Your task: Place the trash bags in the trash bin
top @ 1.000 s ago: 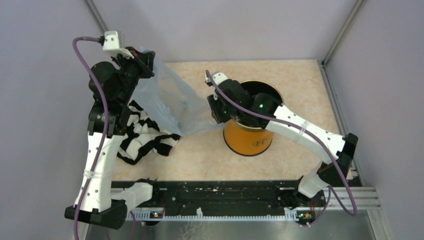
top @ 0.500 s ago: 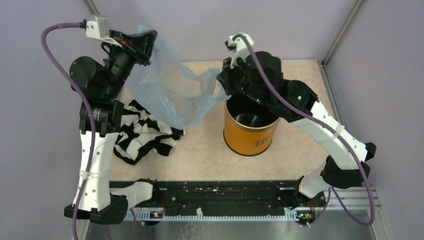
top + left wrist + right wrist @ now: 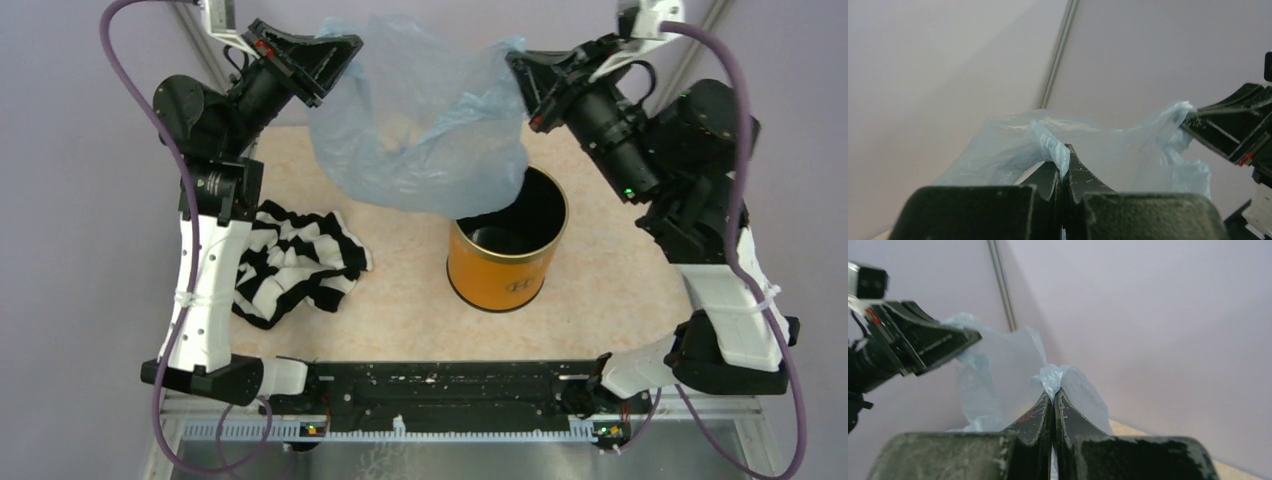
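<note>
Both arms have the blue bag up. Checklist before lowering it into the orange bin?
1. Grip of left hand on trash bag: ok, shut on its edge.
2. Grip of right hand: ok, shut on the opposite edge.
3. Bag lifted and spread between both hands: ok.
4. Bag centred over trash bin: not ok. Most of it hangs left of the mouth, and only its lower corner overlaps the rim.
5. Bin upright, mouth open: ok.
6. The striped cloth apart from bag and bin: ok.

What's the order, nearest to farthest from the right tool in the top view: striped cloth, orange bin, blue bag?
1. pale-blue trash bag, pinched in the right tool.
2. orange trash bin, below it, centre-right.
3. striped cloth, far left.
</note>
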Robot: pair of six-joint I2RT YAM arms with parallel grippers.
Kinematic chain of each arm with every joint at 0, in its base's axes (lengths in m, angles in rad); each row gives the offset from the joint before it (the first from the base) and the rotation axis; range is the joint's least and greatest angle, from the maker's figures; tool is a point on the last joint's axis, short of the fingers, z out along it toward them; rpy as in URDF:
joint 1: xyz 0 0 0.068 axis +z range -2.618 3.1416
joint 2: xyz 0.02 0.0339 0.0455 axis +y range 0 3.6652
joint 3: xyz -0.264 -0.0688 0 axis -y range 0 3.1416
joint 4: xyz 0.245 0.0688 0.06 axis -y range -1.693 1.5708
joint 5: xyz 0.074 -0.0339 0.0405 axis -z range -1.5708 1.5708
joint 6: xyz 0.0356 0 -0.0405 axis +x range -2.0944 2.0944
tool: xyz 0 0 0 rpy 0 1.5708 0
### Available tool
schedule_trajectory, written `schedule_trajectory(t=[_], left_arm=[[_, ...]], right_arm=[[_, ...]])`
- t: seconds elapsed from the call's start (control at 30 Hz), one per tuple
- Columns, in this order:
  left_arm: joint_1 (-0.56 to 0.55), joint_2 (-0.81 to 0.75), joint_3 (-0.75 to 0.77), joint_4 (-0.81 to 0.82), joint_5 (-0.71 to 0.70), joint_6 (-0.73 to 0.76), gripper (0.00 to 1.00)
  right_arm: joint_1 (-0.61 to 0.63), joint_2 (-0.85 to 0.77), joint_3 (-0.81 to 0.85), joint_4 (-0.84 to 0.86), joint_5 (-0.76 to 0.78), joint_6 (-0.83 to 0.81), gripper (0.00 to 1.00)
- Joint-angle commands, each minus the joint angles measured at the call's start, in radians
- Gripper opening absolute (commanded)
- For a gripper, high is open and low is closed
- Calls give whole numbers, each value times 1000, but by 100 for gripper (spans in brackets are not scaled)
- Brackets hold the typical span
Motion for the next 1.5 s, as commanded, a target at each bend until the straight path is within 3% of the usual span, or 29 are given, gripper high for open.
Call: schedule_trajectory(t=[0.0,0.33,0.8,1.47], left_arm=[[-47,31,64,73,157,-66,0],[-133,50,94,50,212,-138,0],[-148,21,61,-80,218,-205,0],[-158,-72,-32,-159,200,-254,0]], right_arm=[[5,-67,9,176,25,-99,0],[5,-110,44,323,35,-201,0],[5,-45,152,291,43,-194,0],[5,-87,105,174,52,-44,0]])
